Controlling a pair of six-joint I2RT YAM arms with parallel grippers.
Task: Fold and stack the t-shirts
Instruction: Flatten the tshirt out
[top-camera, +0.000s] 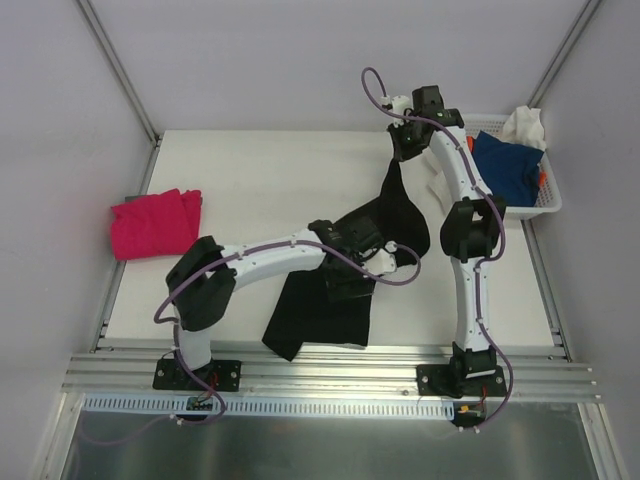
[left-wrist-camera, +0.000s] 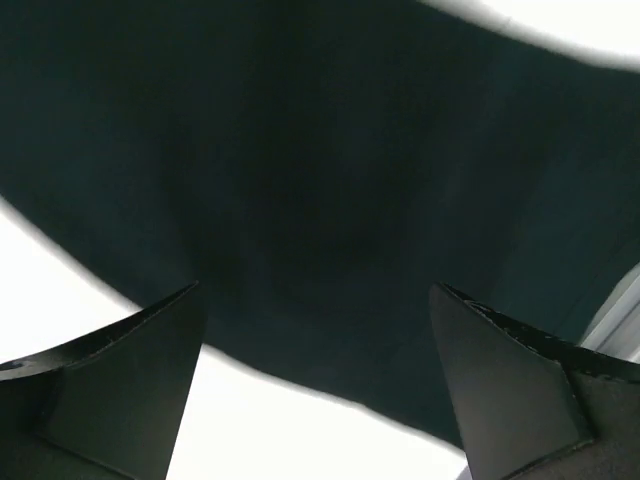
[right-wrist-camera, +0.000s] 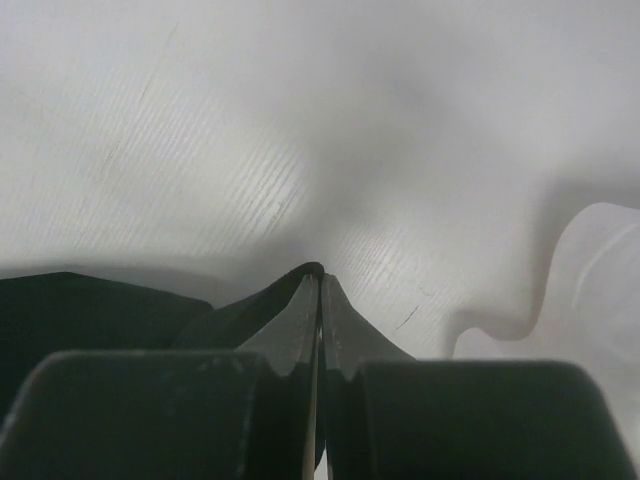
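Right of black tee (top-camera: 320, 310), white basket (top-camera: 540, 208)

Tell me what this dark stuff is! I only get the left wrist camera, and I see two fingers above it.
Observer: It is a black tee, lying partly on the table.
Operator: Is the other arm doing anything?
Observer: Yes. The right gripper is shut on the tee's far end.
Operator: Are there more shirts?
Observer: A pink tee lies at the table's left edge.
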